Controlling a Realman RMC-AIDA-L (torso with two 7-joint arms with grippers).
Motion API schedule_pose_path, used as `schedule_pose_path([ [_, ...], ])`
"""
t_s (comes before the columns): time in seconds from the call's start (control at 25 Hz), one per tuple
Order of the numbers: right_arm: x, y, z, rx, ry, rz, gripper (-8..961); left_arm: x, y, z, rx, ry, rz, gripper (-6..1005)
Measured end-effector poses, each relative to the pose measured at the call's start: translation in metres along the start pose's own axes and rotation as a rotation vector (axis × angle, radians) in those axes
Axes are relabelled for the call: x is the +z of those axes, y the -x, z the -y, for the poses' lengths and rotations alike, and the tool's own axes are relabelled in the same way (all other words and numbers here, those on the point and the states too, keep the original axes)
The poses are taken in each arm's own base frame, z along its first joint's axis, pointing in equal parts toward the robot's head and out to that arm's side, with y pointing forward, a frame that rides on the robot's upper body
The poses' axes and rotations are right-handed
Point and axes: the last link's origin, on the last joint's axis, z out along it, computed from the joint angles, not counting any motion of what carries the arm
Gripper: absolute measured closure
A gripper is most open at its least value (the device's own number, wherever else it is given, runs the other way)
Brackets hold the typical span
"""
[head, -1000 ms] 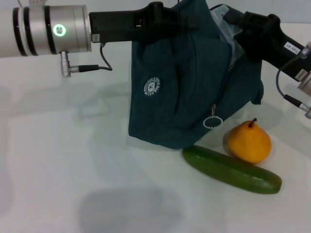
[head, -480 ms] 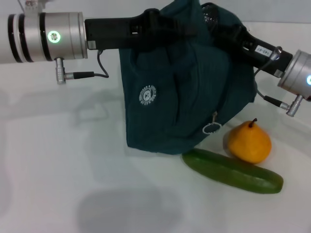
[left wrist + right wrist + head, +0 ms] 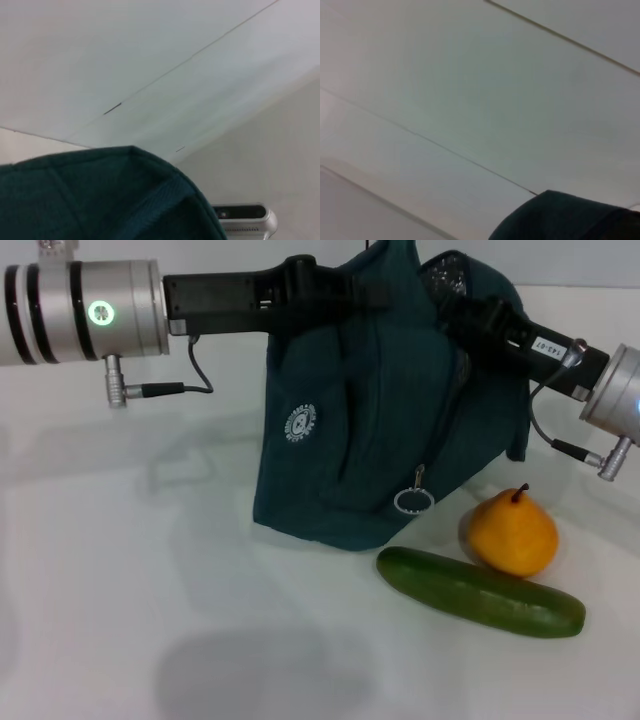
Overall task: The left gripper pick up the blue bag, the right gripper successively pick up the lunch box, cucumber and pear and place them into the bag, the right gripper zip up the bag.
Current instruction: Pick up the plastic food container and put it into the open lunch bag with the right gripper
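We start with the desk (image 3: 120, 620), white and broad, carrying everything here. On it stands the blue bag (image 3: 370, 430), held up at its top by our left claw (image 3: 335, 295), which reaches in from the left and has the bag's upper edge pinched, the fabric hanging down from it. Our right claw (image 3: 462, 318) sits at the bag's open mouth on the other side, buried in the fabric, and we cannot tell whether it is wide or narrow or whether it holds anything.

Next down in size, the cucumber (image 3: 480, 592) lies on the desk just in front of the bag, long axis running left to right and sloping a touch toward us at its right end. The pear (image 3: 512, 532) stands upright just behind it, right beside the bag's lower corner.

Here is what matters: both lie below and toward us from the right claw, which is clearly the nearer arm. We judge the cucumber is next.

The zipper ring (image 3: 413, 500) dangles on the bag's front. No lunch box is visible; it may be inside. Both wrist views show only bag fabric and blank surface, save for a camera in the left one.
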Motion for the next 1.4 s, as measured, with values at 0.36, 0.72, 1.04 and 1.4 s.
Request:
schedule_pose_path([
  [0.36,0.002,0.001,-0.001,-0.058,0.002,-0.01,861,0.007,-0.002,-0.001,0.034,0.004,0.003,936],
  [0.72,0.0,0.006,0.0,-0.123,-0.011,-0.008,847,0.007,-0.003,0.001,0.054,-0.008,-0.004,936],
  [1.04,0.001,0.012,0.004,-0.168,-0.048,-0.001,835,0.007,-0.003,0.004,0.085,-0.029,-0.005,936],
  [1.4,-0.002,0.015,0.007,-0.205,-0.065,-0.002,636,0.007,-0.004,0.005,0.102,-0.037,-0.008,936],
])
